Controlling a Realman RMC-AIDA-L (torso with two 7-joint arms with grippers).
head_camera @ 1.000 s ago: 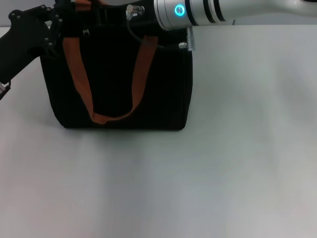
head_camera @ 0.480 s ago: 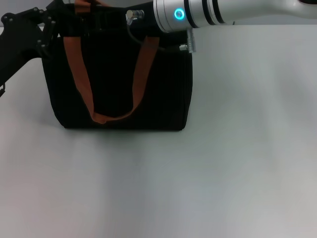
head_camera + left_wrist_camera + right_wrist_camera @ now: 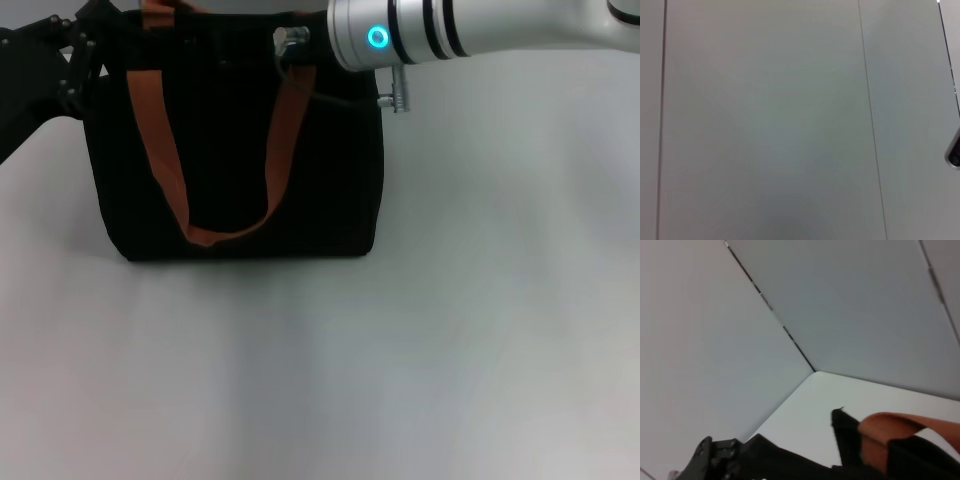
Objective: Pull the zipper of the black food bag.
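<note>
The black food bag (image 3: 230,170) stands upright at the back left of the table, with an orange-brown strap (image 3: 160,150) hanging down its front. My right gripper (image 3: 240,40) reaches in from the right on its silver arm, over the bag's top edge; its dark fingers merge with the bag. My left gripper (image 3: 85,45) is at the bag's top left corner. The zipper is hidden in every view. The right wrist view shows a top corner of the bag (image 3: 845,435) and a strap (image 3: 890,432). The left wrist view shows only grey panels.
The grey table (image 3: 450,320) stretches bare in front of and to the right of the bag. The right arm's silver wrist with a blue light ring (image 3: 378,38) hangs above the bag's right top corner.
The right arm has shifted a little to the right along the bag's top. The left arm has drawn slightly to the left. The bag stays in place.
</note>
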